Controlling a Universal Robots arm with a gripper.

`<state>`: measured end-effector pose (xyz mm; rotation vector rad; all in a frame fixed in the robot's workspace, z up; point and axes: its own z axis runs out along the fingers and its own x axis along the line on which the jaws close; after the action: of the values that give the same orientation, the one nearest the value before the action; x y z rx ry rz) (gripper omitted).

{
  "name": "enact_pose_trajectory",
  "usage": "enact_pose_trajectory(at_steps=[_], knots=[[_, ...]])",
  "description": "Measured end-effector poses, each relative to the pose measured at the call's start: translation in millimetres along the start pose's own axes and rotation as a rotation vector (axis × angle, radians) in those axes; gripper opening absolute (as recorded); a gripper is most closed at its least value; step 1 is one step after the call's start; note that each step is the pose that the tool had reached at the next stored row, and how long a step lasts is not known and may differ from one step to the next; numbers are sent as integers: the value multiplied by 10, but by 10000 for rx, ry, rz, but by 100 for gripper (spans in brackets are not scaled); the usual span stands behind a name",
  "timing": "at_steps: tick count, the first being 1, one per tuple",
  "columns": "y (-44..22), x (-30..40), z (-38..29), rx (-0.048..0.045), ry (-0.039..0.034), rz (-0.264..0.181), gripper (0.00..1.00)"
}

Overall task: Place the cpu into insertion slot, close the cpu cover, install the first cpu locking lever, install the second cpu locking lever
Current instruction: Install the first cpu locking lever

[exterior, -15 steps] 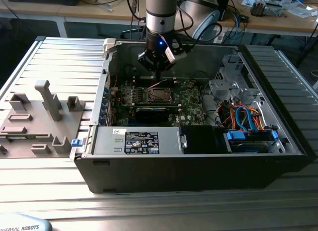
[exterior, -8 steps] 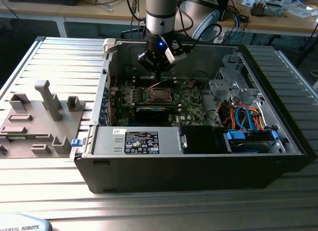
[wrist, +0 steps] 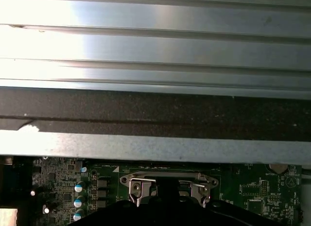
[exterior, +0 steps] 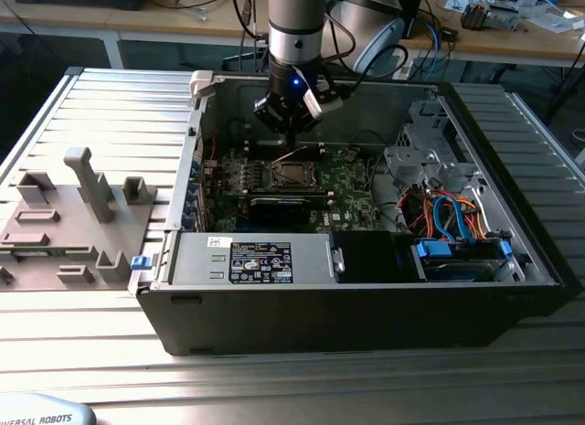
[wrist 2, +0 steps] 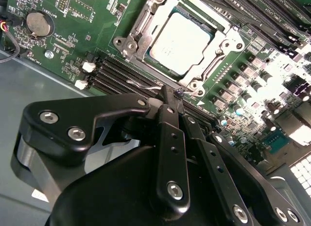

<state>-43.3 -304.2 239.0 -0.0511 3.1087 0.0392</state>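
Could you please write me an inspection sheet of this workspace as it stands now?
Surface: ribbed metal table carrying an open computer case.
Job's things: cpu sits in the insertion slot; cpu cover lies closed around it; a thin wire lever runs beside the socket.
Clutter: grey fixture blocks at the exterior view's left.
Gripper: gripper shut, its tips at the lever.
Cables: blue and orange cables inside the case.
Surroundings: cluttered wooden bench behind.

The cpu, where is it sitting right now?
The cpu sits in the insertion slot on the green board, framed by the cpu cover; in the second wrist view the gripper is just beside the socket's edge.
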Motion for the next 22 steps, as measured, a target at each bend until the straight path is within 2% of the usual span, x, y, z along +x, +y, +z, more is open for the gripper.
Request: enact_pose_trajectory(at_steps=[22], knots=[[-2,-19,48,0,1,-1,11]])
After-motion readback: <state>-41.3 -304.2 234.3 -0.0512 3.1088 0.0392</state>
